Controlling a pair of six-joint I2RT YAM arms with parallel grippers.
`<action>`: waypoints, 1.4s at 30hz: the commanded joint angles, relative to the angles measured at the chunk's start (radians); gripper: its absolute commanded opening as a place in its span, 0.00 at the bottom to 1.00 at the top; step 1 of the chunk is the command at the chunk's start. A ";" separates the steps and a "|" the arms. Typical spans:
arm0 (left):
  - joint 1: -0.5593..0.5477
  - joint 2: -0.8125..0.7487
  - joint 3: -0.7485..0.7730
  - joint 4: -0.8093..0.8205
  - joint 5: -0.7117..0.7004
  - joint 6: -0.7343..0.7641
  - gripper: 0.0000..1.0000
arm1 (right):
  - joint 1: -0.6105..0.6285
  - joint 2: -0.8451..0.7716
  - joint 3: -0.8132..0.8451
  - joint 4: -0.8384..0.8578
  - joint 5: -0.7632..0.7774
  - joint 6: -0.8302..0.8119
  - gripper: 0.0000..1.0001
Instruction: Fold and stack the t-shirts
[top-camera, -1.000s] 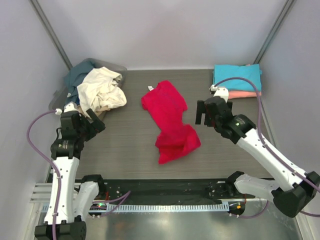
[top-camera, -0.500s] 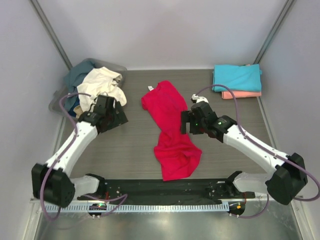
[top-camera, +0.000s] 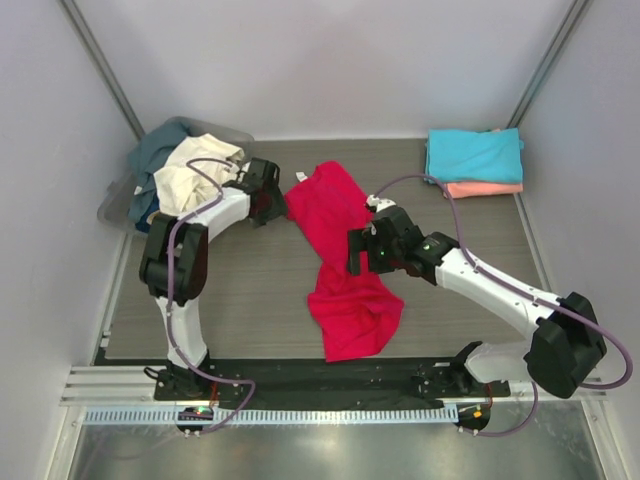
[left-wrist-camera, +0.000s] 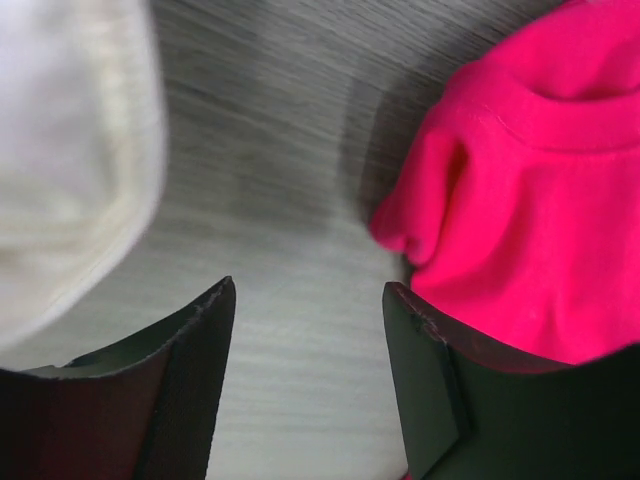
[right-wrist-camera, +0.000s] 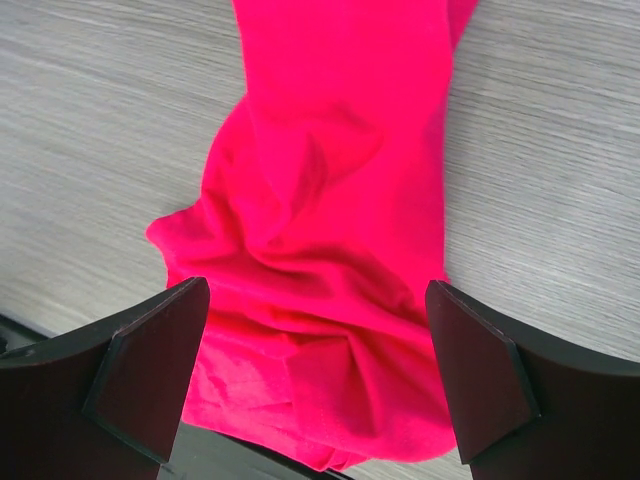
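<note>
Work at this moment centred on the crimson red cloth t-shirt (top-camera: 335, 250), which lay lengthwise in the middle of the grey wood-grain table (top-camera: 250, 290). Its collar pointed to the far side, its upper half lay fairly flat, and its lower half was bunched in wrinkles toward the near edge. The left hand (top-camera: 270, 200) hovered low just beside the sleeve on its own side. In the left wrist view its jaws stood partly apart with only bare table between them, holding nothing. The right hand (top-camera: 362, 252) hung over the shirt's narrow middle, jaws spread wide to either side of the rumpled cloth and gripping nothing. A turquoise t-shirt (top-camera: 475, 155) lay folded on a salmon pink t-shirt (top-camera: 485, 189) at the far right corner, so two seemed done. A cream cloth t-shirt (top-camera: 200, 175) and a slate blue t-shirt (top-camera: 155, 150) were heaped unfolded in the grey plastic tub (top-camera: 112, 205) at the far left. The step looked like flattening the red shirt before folding it. The next move would call for each hand to pinch a thin layer, the left at the sleeve and the right lower down. They would then draw the cloth apart until it lay flat; too thick a pinch would probably drag the wrinkles along
</note>
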 joint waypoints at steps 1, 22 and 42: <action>-0.007 0.062 0.061 0.056 0.019 -0.031 0.60 | 0.002 -0.052 -0.002 0.033 -0.034 -0.034 0.96; -0.041 0.156 0.085 0.242 0.042 0.067 0.00 | 0.002 -0.042 -0.039 0.013 -0.016 -0.060 0.96; -0.039 -0.324 -0.134 -0.143 -0.102 0.081 0.00 | 0.411 0.134 0.032 -0.015 -0.053 0.109 0.79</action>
